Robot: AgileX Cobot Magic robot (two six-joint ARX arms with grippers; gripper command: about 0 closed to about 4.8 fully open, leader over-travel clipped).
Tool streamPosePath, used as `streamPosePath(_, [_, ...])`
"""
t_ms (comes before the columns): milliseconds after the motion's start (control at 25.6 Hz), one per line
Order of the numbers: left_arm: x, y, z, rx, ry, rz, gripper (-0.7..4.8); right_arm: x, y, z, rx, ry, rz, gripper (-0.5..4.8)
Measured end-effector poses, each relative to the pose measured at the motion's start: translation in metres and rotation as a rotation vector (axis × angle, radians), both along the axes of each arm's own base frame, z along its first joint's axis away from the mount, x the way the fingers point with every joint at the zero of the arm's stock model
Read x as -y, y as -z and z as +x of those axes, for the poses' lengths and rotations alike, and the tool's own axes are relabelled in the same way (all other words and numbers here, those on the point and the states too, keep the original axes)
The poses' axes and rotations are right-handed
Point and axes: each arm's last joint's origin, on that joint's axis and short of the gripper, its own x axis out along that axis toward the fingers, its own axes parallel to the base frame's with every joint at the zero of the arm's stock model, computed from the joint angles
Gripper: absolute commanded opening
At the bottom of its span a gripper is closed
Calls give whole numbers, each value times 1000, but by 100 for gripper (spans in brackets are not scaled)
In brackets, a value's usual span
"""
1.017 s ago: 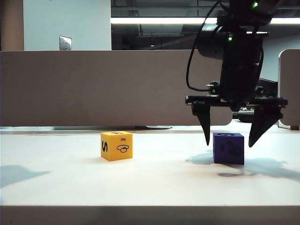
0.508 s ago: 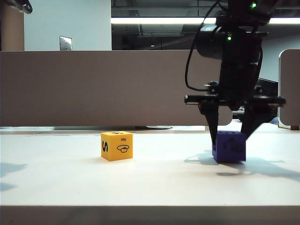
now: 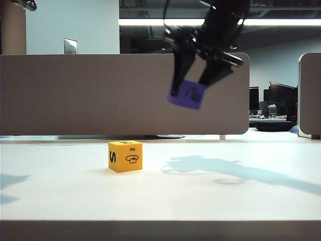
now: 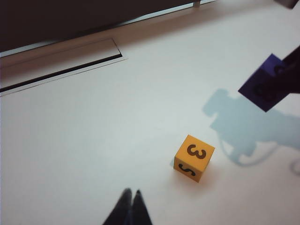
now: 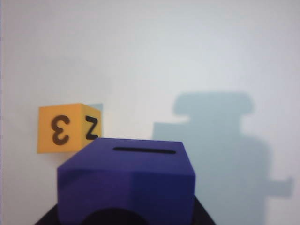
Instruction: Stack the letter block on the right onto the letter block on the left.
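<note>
Two letter blocks are in view: one yellow, one purple. The yellow letter block sits alone on the white tabletop, showing an "S" on its side in the exterior view and a "3" on top from the left wrist view. The purple letter block hangs tilted in the air, above and to the right of the yellow one, clamped between the fingers of the right gripper, which is closed on its sides. The left gripper is held high up, well away from the yellow block, with its two fingertips pressed together, holding nothing.
</note>
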Motion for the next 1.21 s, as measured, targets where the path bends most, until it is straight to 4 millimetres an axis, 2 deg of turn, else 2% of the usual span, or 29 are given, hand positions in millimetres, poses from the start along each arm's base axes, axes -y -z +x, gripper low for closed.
streamPosePath(196, [0,1,-1,-15,0,5,-6,-20,-3,8,41,-75,-20,264])
streamPosePath(352, [0,2,-1,-17,-1,5,-5,-45,14,15,2,-135,-72,264])
streamPosePath(469, [0,2,-1,-19,0,6,-5,-65,28,11,-34,-185,-97,264])
streamPosePath(665, [0,2,-1,-22,-1,7,-5,-88,27,8,8,-224,-118,264])
streamPosePath(860, [-1,4,-2,-50,-1,15,-5,-115,41,9,13,-266,-157,264])
streamPosePath(1212, [-1,5,-2,-57,-1,18,-6,-120,53,17,20,-223,-220,264])
